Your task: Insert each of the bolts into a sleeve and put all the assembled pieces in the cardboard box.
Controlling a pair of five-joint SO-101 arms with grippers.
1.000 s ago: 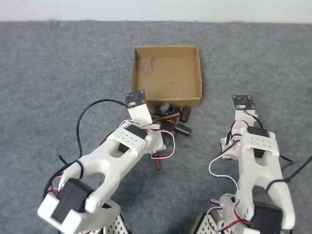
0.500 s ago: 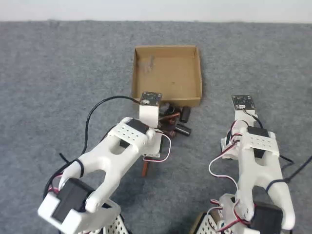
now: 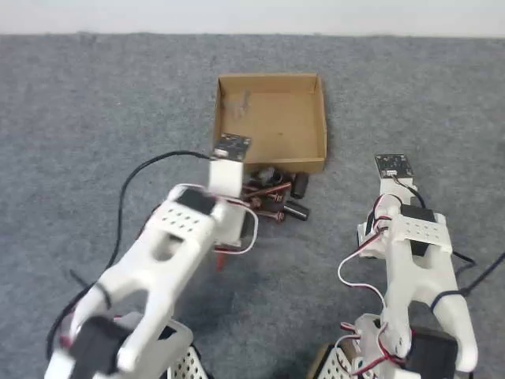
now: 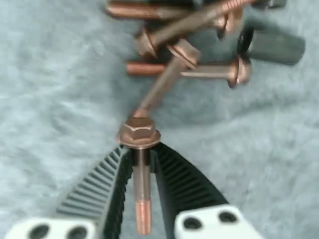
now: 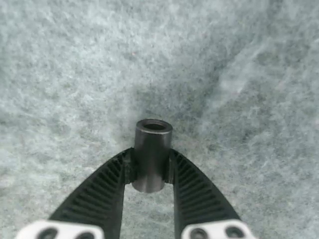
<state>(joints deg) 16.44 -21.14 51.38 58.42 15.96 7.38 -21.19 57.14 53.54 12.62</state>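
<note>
- Left gripper [image 4: 141,153]: clenched on one copper bolt [image 4: 141,189]. The shank lies between the jaws, the hex head sits just beyond the fingertips, and the threaded end points back toward the wrist.
- Right gripper [image 5: 151,160]: clenched on a dark sleeve [image 5: 152,137]. The open bore faces away from the wrist, above bare grey carpet [image 5: 239,74].
- Remaining stock: a pile of loose bolts [image 4: 189,55] with loose sleeves [image 4: 274,45] touching it. In the high view the pile lies just beside the near wall of the cardboard box [image 3: 268,77].
- Step in hand, as I judge it: mating. Each arm holds one half of an assembly, and the two arms are well apart.
- Progress, as I judge it: early. I cannot make out any assembled piece in the box.
- Next move calls for:
  - bringing the two grippers together over the carpet between them;
  - lining the bolt axis up with the sleeve bore;
  - presenting the threaded end, not the head, to the bore. I expect a wrist turn is needed, because that end lies back between the jaws.
- I would hold both grips firm until the shank is seated.
</note>
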